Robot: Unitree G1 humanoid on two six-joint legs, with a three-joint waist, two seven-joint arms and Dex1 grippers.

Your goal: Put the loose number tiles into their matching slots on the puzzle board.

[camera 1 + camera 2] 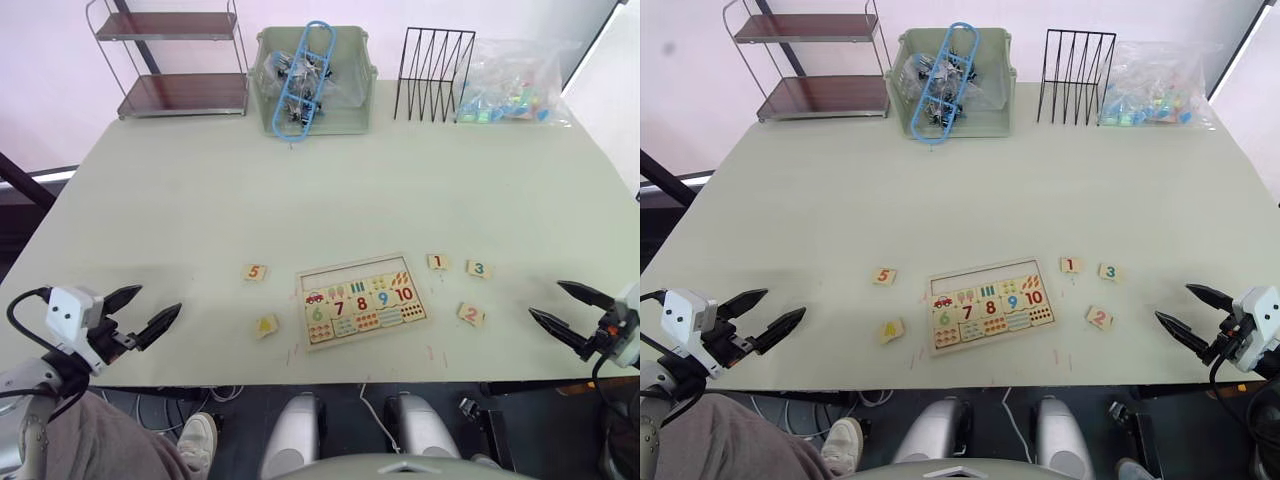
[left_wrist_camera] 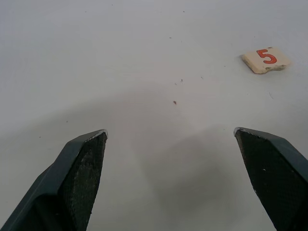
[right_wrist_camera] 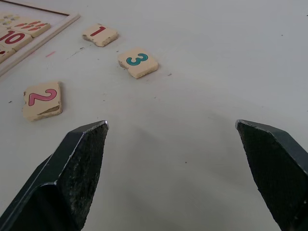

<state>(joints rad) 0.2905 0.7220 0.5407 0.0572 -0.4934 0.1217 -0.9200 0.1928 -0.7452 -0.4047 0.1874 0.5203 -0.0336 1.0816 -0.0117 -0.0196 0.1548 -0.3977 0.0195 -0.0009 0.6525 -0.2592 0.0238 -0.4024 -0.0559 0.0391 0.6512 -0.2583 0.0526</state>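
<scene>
Five loose number tiles (image 1: 471,314) lay flat on the tabletop (image 1: 330,190) at three and nine o'clock of the puzzle board (image 1: 360,298), likely light, stiff, best pinched across opposite edges; left gripper (image 1: 146,314) and right gripper (image 1: 560,306) fingers wide, empty.

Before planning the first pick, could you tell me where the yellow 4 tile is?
In the left eye view, the yellow 4 tile lies on the table left of the puzzle board, nearer the robot than the 5 tile.
</scene>
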